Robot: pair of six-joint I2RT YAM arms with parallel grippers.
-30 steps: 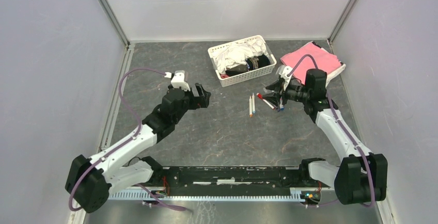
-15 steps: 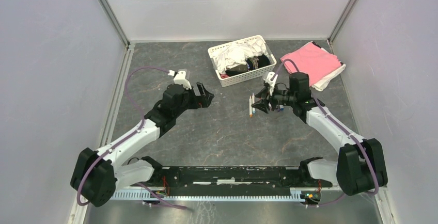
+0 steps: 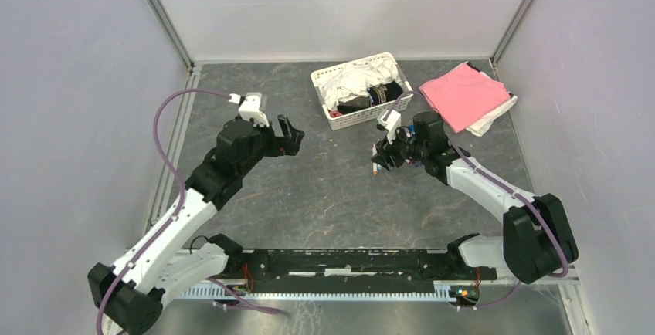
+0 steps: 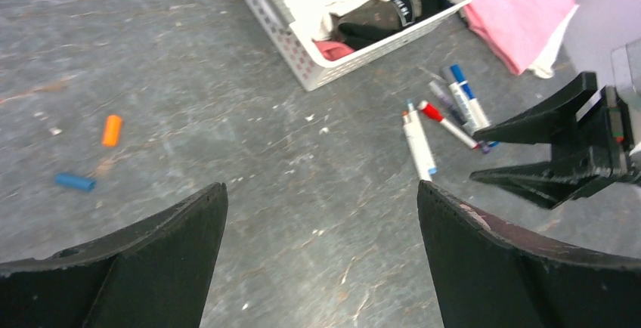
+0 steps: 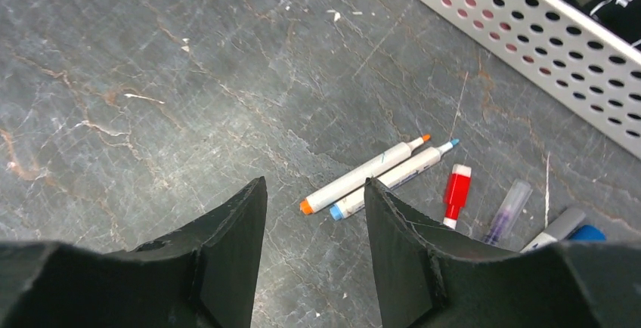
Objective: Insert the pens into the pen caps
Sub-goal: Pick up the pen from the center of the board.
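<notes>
Pens (image 5: pixel 363 177) flat, clustered; org+blu caps (image 4: pixel 111 130) well apart

I have swung my right gripper (image 3: pixel 384 157) leftward over the pens (image 5: pixel 378 173); my left gripper (image 3: pixel 290 136) has drawn back slightly leftward.

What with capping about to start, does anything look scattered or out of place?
Nothing looks damaged, but the parts lie split up. An orange cap and a blue cap lie loose on the table, well apart from the pens, which lie in a loose cluster beside the white basket.
</notes>
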